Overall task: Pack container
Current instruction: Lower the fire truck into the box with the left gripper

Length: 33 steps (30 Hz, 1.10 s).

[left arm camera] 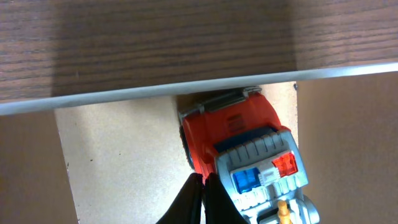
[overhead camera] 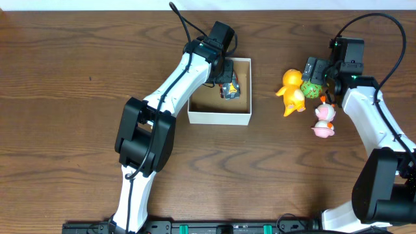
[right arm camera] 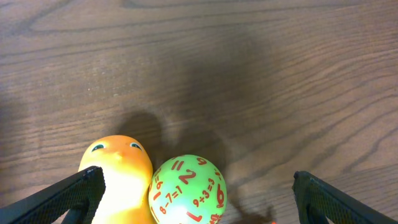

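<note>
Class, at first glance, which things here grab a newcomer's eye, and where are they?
The red and grey toy truck lies inside the container, the shut left gripper beside it. Right of it, an orange duck and a green number ball sit side by side on the table, under the open right gripper.

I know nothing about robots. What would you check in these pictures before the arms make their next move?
1. Is the toy truck inside the container? ok.
2. Is the left hand free of the truck? cannot tell; it is shut, with its tips right against the truck.
3. Is there room in the container? ok; there is bare floor beside the truck.
4. Is the right hand open? ok.
5. Is the green ball between its fingers? ok.
6. Is the orange duck clear of that grasp? not ok; it touches the ball, beside one finger.
</note>
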{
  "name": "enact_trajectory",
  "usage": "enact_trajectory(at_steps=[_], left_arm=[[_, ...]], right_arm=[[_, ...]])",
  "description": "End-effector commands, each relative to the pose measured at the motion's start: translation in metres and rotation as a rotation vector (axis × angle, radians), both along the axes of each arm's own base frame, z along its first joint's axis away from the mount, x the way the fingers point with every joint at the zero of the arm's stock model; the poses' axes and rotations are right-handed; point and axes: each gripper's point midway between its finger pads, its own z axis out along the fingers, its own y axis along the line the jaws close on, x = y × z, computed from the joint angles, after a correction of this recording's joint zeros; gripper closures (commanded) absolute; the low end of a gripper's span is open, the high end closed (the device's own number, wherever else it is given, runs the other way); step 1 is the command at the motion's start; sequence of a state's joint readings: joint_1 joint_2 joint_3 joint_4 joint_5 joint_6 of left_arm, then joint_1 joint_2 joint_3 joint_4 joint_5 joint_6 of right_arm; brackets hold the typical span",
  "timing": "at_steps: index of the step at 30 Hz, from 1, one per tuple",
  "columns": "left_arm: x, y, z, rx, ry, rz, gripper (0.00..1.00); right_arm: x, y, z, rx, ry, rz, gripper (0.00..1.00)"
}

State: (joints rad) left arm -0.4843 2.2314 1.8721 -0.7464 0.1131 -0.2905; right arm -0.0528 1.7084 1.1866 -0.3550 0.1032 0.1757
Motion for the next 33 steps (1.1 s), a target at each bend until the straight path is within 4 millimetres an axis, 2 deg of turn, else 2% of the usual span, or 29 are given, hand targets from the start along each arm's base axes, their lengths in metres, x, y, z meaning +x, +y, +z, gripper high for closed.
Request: enact_trajectory(at_steps=[1, 6, 12, 25, 33], left_arm=[[-0.003, -0.004, -0.011, -0.015, 0.025, -0.028, 0.94], [-0.009, -0.02, -0.007, -0.084, 0.034, -0.128, 0.94], [-0.012, -0.025, -0.005, -0.109, 0.044, -0.148, 0.94], [-0.026, -0.018, -0.01, -0.086, 0.107, -0.144, 0.94], [-0.024, -0.023, -0.004, -0.111, 0.101, -0.153, 0.94]], right_arm=[[0.004, -0.004, 0.007, -0.011, -0.016, -0.004, 0.01], [0.004, -0.004, 0.007, -0.01, -0.016, -0.003, 0.01], [0.004, -0.004, 0.007, -0.01, -0.016, -0.004, 0.01], [0.004, -0.004, 0.007, -0.01, -0.016, -0.003, 0.01], [0.004, -0.004, 0.007, -0.01, -0.016, -0.003, 0.01]])
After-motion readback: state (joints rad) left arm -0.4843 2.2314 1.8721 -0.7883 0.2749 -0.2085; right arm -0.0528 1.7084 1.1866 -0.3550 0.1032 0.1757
